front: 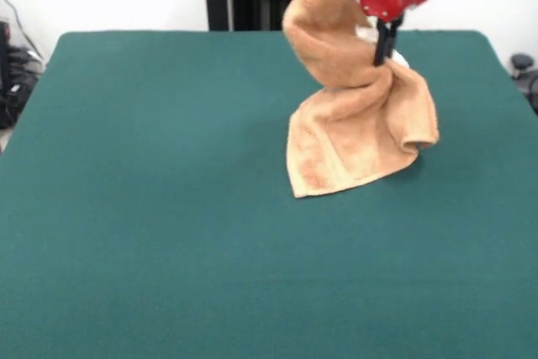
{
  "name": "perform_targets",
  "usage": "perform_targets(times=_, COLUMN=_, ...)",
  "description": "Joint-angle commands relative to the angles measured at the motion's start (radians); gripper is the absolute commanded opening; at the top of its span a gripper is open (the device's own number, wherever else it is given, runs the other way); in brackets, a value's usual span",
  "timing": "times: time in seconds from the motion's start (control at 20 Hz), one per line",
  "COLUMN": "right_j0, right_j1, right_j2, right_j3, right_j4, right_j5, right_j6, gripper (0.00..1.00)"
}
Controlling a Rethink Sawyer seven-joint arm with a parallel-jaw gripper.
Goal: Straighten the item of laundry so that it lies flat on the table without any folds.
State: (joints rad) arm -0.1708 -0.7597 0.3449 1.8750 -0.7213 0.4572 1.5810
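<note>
Green table [168, 250] w/ one tan towel [353, 132], bunched, lifted by one pincer [384, 60] clamped on it.

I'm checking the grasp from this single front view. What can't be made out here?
- Claw: its tips are buried in the towel, so how it pinches the cloth is hidden.
- Arm: cut off by the top edge above the red part.
- Towel's far side: hidden by its own bunched folds.
- Table: its near edge and near corners are cut off by the picture's bottom and sides.
</note>
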Motion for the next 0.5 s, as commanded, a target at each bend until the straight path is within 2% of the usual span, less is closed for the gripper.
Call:
perform_targets(times=0.05, right_j0=0.082, right_j1=0.032, right_j2=-0.142, right_j3=0.008, right_j4=-0.002, right_j5=-0.164, right_j6=0.319, gripper=1.00)
perform_targets(times=0.1, right_j0=0.083, right_j1=0.032, right_j2=-0.152, right_j3=0.009, right_j4=0.011, right_j5=-0.176, right_j6=0.328, gripper=1.00)
perform_targets(times=0.2, right_j0=0.055, right_j1=-0.005, right_j2=-0.117, right_j3=0.026, right_j4=0.030, right_j5=-0.159, right_j6=0.254, gripper=1.00)
perform_targets(times=0.25, right_j0=0.052, right_j1=-0.016, right_j2=-0.110, right_j3=0.037, right_j4=0.042, right_j5=-0.091, right_j6=0.197, gripper=1.00)
perform_targets(times=0.5, right_j0=0.041, right_j1=-0.081, right_j2=-0.100, right_j3=0.056, right_j4=0.112, right_j5=0.002, right_j6=0.122, gripper=1.00)
